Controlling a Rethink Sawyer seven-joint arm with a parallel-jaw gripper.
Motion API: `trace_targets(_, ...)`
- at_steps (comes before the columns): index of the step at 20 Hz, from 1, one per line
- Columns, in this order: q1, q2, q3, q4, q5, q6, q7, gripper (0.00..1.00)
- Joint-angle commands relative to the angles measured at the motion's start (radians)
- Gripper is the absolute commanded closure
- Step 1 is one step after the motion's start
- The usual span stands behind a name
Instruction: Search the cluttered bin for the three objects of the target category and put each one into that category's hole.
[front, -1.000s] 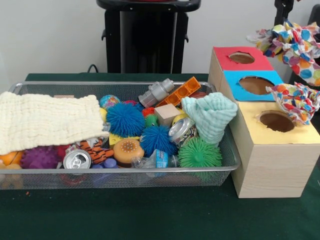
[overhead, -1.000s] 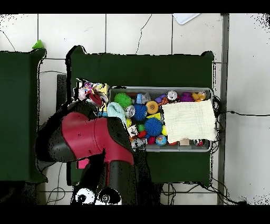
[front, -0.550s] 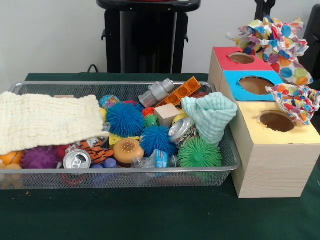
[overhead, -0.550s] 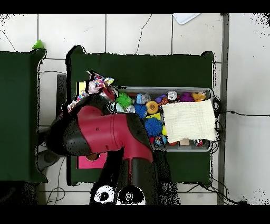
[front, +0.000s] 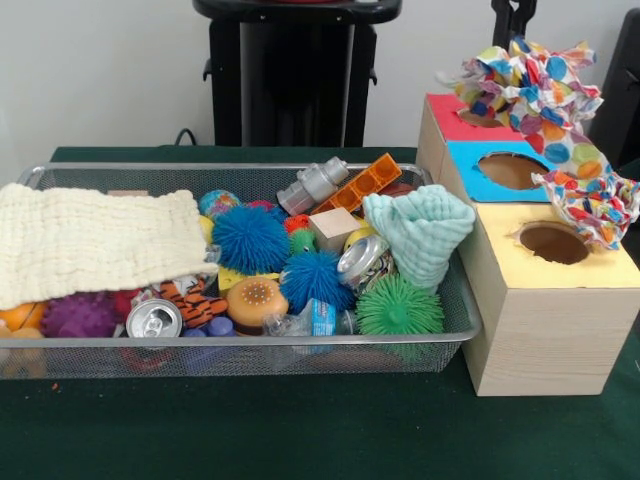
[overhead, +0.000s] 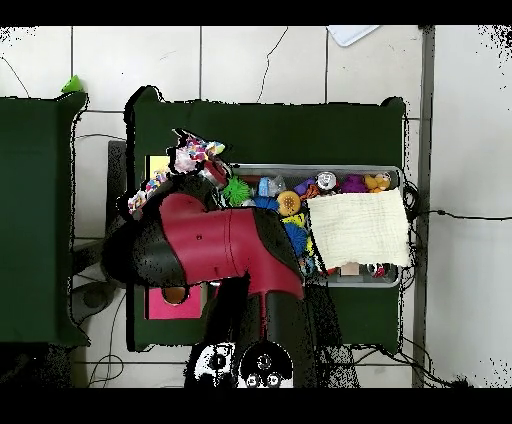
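Covering the table is a dark green cloth, and behind it you see a plain pale wall and the black pedestal; from overhead, the floor is pale tile with dark joints, and a second green-covered table stands apart to one side.

You have a wire mesh bin crowded with toys: a cream knitted cloth draped over one end, blue spiky balls, a green spiky ball, a soda can on its side, an orange brick and a mint-green cloth bunched upright at the end nearest the box.

Just beside the bin stands the wooden sorting box, its top split into a red panel, a blue panel and a yellow panel, each with a round hole.

Look at the polka-dot cloth: white fabric with red, blue, yellow and orange dots, crumpled into a loose bundle. It hangs from the gripper high up near the yellow end of the box, with a trailing part reaching down. A second cloth of the same pattern lies crumpled at the yellow panel's edge beside its hole. The gripper is pinching the hanging bundle; the red arm hides the middle of the box in the overhead view.
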Motion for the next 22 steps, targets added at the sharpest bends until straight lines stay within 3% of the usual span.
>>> trace_targets(1,-0.05,0.021,0.106,0.009,-0.033,0.09,-0.001,1.0)
trace_targets(9,-0.167,0.039,0.183,0.058,-0.067,0.043,-0.074,1.0)
trace_targets(22,-0.265,0.046,0.287,0.077,-0.098,0.051,-0.104,1.0)
